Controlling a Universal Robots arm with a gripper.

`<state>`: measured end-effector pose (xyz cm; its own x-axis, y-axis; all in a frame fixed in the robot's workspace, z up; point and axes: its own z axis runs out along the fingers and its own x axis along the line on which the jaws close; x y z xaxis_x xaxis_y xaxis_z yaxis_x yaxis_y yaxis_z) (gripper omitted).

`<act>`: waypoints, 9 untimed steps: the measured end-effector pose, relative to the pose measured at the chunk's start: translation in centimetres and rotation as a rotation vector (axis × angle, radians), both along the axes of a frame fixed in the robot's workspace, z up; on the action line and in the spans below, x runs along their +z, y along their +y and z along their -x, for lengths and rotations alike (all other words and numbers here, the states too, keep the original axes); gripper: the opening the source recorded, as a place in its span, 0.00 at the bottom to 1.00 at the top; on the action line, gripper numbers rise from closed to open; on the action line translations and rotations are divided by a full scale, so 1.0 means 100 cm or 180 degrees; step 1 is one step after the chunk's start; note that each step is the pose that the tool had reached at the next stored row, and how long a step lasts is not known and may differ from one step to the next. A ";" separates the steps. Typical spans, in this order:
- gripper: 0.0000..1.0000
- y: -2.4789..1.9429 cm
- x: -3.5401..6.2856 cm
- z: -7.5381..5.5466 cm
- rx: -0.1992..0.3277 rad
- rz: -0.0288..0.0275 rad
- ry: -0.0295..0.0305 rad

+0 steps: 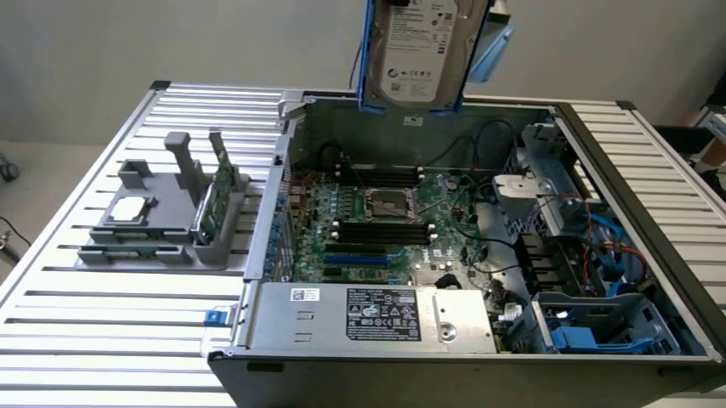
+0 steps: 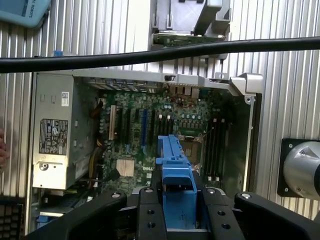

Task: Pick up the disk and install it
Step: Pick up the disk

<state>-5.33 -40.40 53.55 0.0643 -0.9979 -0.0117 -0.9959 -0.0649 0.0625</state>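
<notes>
Blue-framed disk (image 1: 417, 51) is hanging top centre in the exterior view, gripper (image 2: 179, 212) clamping it, jaws half-spread.

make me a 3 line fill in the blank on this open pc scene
1. The pincer is shut on the ____ plastic carrier of the flat silver-grey metal hard drive.
2. The drive hangs ____ the open grey computer case.
3. The thin green circuit card stands in a grey holder on the exterior view's ____ of the case.
Missing: blue; above; left.
</notes>
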 end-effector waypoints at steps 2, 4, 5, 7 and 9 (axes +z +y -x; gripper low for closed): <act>0.33 -0.0040 0.0000 -0.005 0.0000 0.0000 0.0006; 0.33 -0.0083 0.0000 -0.011 0.0000 0.0000 0.0011; 0.33 -0.0104 0.0000 -0.013 0.0000 0.0000 0.0013; 0.33 -0.0146 -0.0001 -0.018 0.0000 0.0000 0.0018; 0.33 -0.0189 0.0000 -0.024 0.0000 0.0000 0.0023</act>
<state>-2.96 -42.29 53.55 0.0643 -0.9979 -0.0121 -0.9955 -0.0650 0.0696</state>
